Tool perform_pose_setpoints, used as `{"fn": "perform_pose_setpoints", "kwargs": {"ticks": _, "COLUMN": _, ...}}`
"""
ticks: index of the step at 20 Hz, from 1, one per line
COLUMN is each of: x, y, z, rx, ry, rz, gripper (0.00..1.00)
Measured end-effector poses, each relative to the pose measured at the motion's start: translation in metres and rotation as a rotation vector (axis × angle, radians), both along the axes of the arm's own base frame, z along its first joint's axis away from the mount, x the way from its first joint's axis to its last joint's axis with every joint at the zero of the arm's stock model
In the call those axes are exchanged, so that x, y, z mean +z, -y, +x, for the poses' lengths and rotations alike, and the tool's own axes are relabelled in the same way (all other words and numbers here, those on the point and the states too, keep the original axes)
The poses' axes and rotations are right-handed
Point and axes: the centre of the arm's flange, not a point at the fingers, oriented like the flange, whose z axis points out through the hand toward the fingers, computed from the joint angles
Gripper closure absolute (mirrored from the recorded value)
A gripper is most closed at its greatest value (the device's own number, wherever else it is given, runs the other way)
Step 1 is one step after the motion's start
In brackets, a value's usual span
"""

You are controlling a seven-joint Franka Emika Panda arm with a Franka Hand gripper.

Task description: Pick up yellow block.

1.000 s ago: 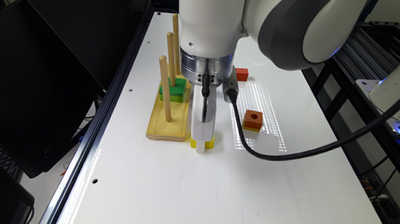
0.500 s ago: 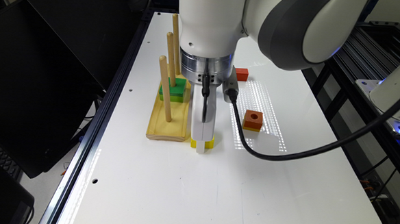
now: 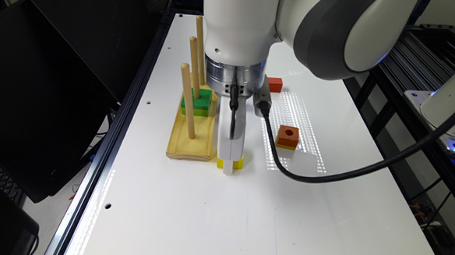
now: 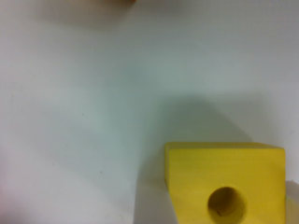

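Note:
The yellow block (image 3: 239,162) lies on the white table just to the exterior view's right of the wooden peg base. Only its yellow edges show there, on either side of the white gripper (image 3: 229,167), which stands straight down on top of it at table height. In the wrist view the yellow block (image 4: 224,182) is close up, square, with a round hole through its middle, resting on the white surface. Whether the gripper has closed on the block is not shown.
The wooden peg base (image 3: 190,143) holds three upright pegs, with a green block (image 3: 201,100) on one. An orange-topped holed block (image 3: 288,136) and a red block (image 3: 274,84) lie to the exterior view's right. A black cable (image 3: 326,175) loops over the table. Dark screens (image 3: 58,75) line the left edge.

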Motion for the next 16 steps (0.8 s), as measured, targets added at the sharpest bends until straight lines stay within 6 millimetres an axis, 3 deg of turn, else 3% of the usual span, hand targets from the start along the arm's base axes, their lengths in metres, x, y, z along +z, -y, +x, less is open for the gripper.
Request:
{"fn": "perform_pose_setpoints", "kwargs": {"ticks": 5, "x": 0.002, "y": 0.0, "z": 0.001, "rx": 0.0, "ry": 0.004, "rz": 0.001, "gripper": 1.0}}
{"fn": "perform_pose_setpoints", "kwargs": {"ticks": 11, "x": 0.03, "y": -0.002, "z": 0.002, "rx": 0.003, "ry": 0.013, "rz": -0.007, "gripper": 1.0}}
{"fn": "perform_pose_setpoints", "kwargs": {"ticks": 16, "x": 0.036, "y": -0.002, "z": 0.001, "rx": 0.002, "ry": 0.013, "rz": -0.009, "gripper": 1.0}}
